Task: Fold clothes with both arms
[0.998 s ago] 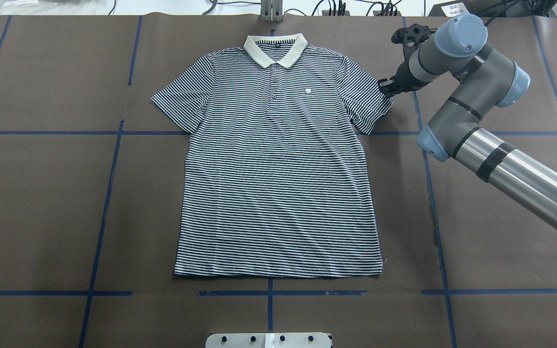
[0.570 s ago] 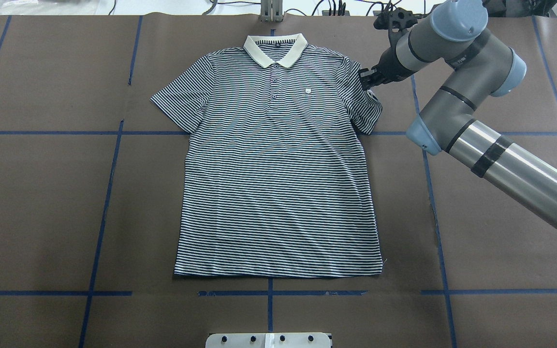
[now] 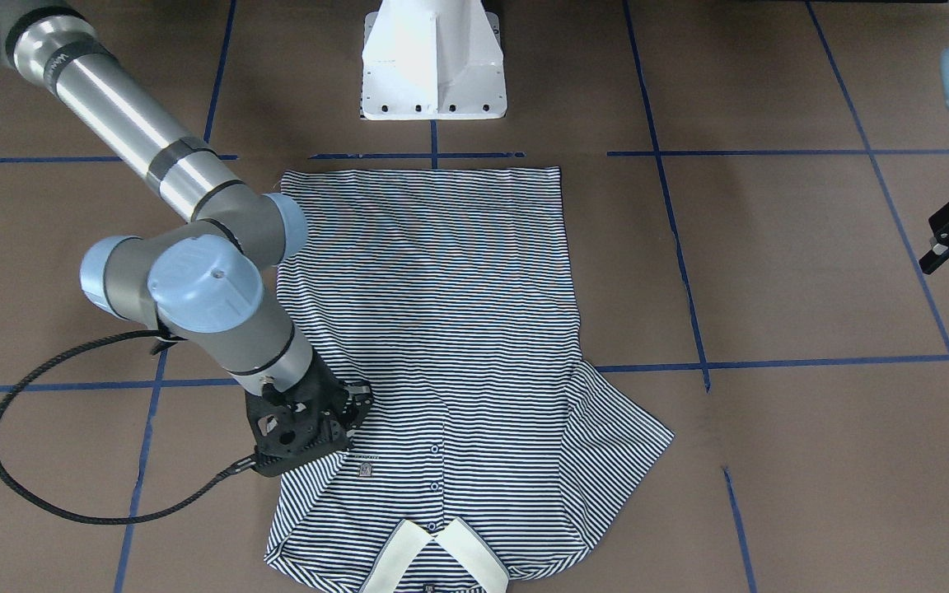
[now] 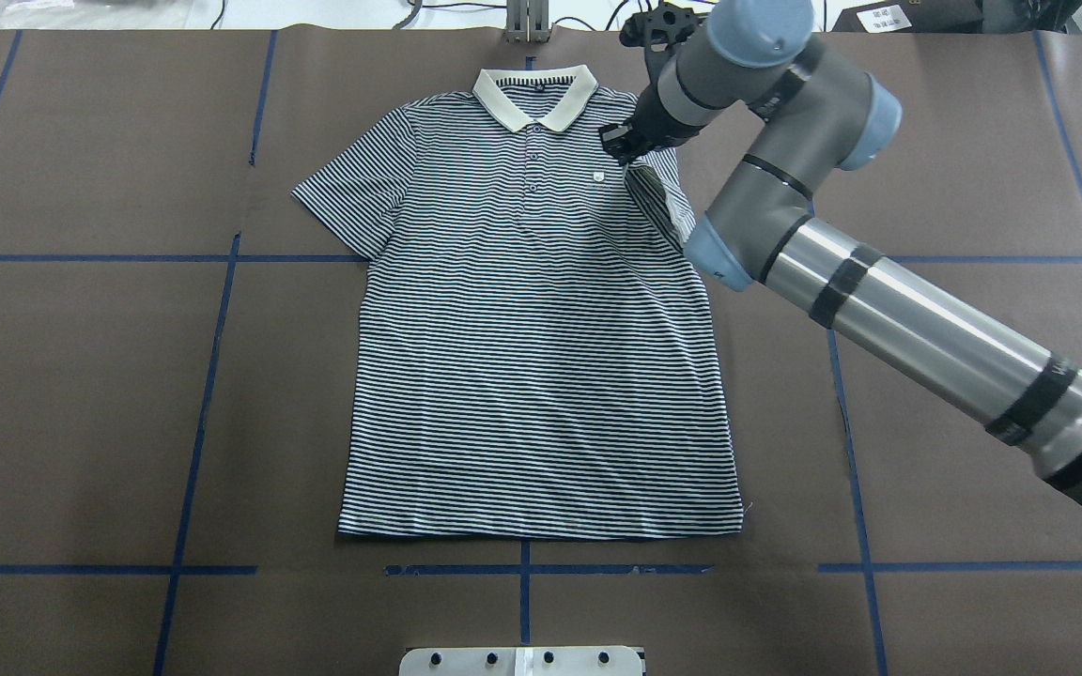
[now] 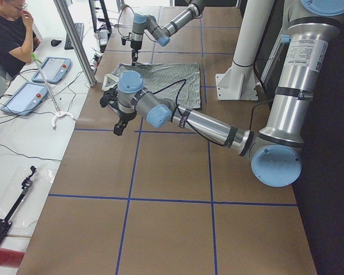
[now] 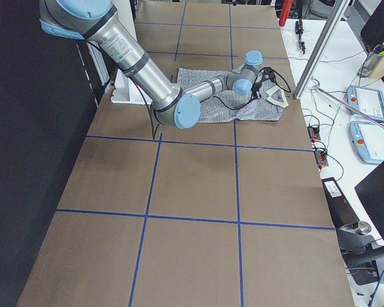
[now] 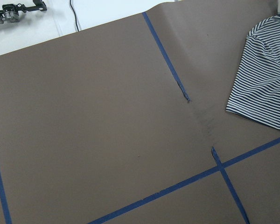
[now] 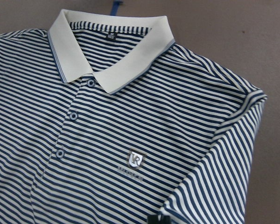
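Observation:
The striped polo shirt [image 4: 522, 357] lies flat and face up on the brown table, cream collar [image 4: 534, 94] at the far edge. My right gripper [image 4: 618, 143] is shut on the shirt's right sleeve [image 4: 661, 192]. It holds the sleeve folded inward over the chest, just beside the logo patch [image 4: 599, 176]. The front-facing view shows the same gripper [image 3: 351, 403] low over the shirt [image 3: 441, 313]. The right wrist view shows the collar, buttons and logo [image 8: 136, 159] close up. My left gripper [image 3: 948, 239] hangs far off to the side, away from the other sleeve [image 7: 266, 79]; I cannot tell its state.
Blue tape lines [image 4: 208, 376] divide the table into squares. The white pedestal base [image 3: 433, 66] stands behind the shirt's hem. A black cable loop [image 3: 13, 445] trails beside my right wrist. A seated person [image 5: 8, 34] and tablets [image 5: 28, 94] are beyond the table's far edge.
My right gripper has carried the sleeve leftward from the shirt's outer edge to over the chest, folding it inward. The rest of the shirt has stayed flat.

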Tool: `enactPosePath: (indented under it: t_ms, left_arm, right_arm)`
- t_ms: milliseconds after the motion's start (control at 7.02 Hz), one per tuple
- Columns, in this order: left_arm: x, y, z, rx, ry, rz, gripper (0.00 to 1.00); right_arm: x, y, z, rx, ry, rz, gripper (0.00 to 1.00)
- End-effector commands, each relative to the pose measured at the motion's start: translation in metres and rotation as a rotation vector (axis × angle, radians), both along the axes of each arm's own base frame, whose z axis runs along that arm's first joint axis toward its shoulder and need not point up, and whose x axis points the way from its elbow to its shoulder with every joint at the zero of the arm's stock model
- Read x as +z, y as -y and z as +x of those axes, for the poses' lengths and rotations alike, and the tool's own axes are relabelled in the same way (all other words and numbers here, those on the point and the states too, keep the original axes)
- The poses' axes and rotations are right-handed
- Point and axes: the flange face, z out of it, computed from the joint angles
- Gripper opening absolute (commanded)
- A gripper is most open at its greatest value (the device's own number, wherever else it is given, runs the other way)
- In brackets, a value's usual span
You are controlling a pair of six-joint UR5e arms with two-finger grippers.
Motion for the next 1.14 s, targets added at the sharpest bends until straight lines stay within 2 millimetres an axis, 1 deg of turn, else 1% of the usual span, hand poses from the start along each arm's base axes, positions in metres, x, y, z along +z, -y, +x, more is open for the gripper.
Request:
enactPosePath:
  t_ms: [0,143,285,428,570,713,855,998]
  left_arm:
    - [0.000,0.000,0.000,0.000,0.000,0.000,1.00]
    - [-0.004,0.000,0.001,-0.008,-0.007,-0.005,1.00]
    - [-0.004,0.000,0.001,-0.009,-0.007,-0.007,1.00]
    - [-0.003,0.002,0.001,-0.009,-0.005,-0.007,1.00]
    - [-0.010,0.008,0.003,-0.016,-0.010,-0.008,1.00]
    - [-0.021,0.015,0.019,-0.031,-0.028,-0.043,1.00]
    - [-0.035,0.024,0.048,-0.090,-0.017,-0.088,1.00]
    - [-0.054,0.025,0.102,-0.170,-0.035,-0.189,1.00]
  right_arm:
    - [0.004,0.014,-0.028,0.029,-0.066,-0.015,0.00]
    - [0.009,0.013,-0.030,0.027,-0.072,-0.022,0.00]
    - [0.009,0.013,-0.031,0.026,-0.071,-0.021,0.00]
    - [0.007,0.013,-0.031,0.027,-0.067,-0.020,0.26]
    - [0.007,0.012,-0.032,0.026,-0.065,-0.021,0.99]
    - [0.003,0.010,-0.033,0.028,-0.052,-0.037,1.00]
    - [-0.007,0.006,-0.031,0.035,-0.008,-0.090,1.00]
    - [-0.017,0.000,-0.028,0.038,0.037,-0.153,1.00]
